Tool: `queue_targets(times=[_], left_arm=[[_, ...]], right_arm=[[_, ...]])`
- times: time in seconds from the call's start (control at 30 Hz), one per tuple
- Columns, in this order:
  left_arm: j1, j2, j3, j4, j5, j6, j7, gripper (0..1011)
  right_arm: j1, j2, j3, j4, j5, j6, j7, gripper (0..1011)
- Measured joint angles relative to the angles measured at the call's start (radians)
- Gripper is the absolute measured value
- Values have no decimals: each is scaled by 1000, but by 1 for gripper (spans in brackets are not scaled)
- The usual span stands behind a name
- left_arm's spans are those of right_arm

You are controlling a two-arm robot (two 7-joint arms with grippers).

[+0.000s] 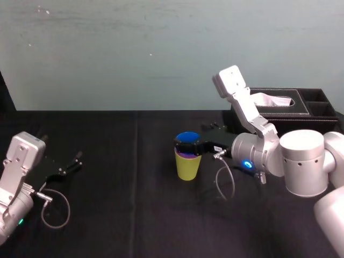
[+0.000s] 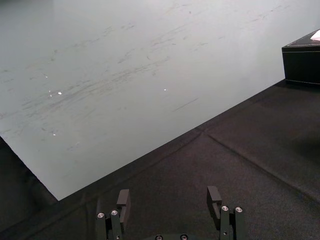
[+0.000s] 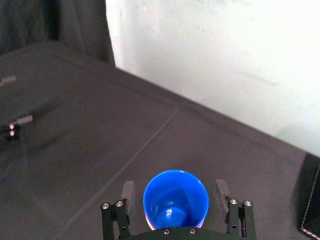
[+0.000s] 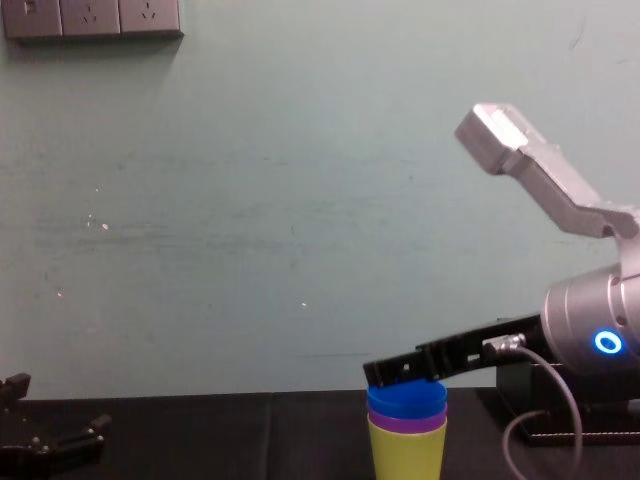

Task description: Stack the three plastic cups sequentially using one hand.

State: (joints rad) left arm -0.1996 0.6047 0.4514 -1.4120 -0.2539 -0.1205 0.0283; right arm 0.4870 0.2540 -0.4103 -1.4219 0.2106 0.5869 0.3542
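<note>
The three plastic cups stand nested upright in one stack at the table's middle: the yellow-green cup (image 1: 187,167) (image 4: 407,457) at the bottom, a band of the purple cup (image 4: 407,425) above it, and the blue cup (image 1: 188,137) (image 3: 175,200) (image 4: 407,400) on top. My right gripper (image 1: 190,145) (image 3: 175,192) (image 4: 400,372) reaches in from the right at the blue cup's rim. It is open, with one finger on each side of the rim and a gap on both sides. My left gripper (image 1: 74,162) (image 2: 167,197) rests open near the table's left side, nothing between its fingers.
A black leather tissue box (image 1: 285,107) (image 2: 302,62) stands at the back right, behind my right arm. A grey cable (image 1: 226,183) loops down from the right wrist toward the black tablecloth. A pale wall runs along the table's far edge.
</note>
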Motion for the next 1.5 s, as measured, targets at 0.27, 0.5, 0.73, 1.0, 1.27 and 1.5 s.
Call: queue_targets(times=[0.27, 0.5, 0.73, 1.0, 1.27, 1.5], left_arm=[[0, 0, 0, 0, 0, 0, 0, 1000], [0, 0, 0, 0, 0, 0, 0, 1000], [0, 0, 0, 0, 0, 0, 0, 1000], [0, 0, 0, 0, 0, 0, 0, 1000], [0, 0, 0, 0, 0, 0, 0, 1000], [0, 0, 0, 0, 0, 0, 0, 1000]], right_arm=[[-89, 2, 52, -103, -12, -105, -75, 1003], [-219, -18, 110, -177, -36, -226, -172, 1003], [-345, -66, 145, -163, -79, -435, -270, 1003], [-407, -123, 166, -113, -150, -570, -379, 1003], [-410, -159, 175, -82, -212, -594, -439, 1003], [-411, -158, 175, -83, -210, -595, -439, 1003]])
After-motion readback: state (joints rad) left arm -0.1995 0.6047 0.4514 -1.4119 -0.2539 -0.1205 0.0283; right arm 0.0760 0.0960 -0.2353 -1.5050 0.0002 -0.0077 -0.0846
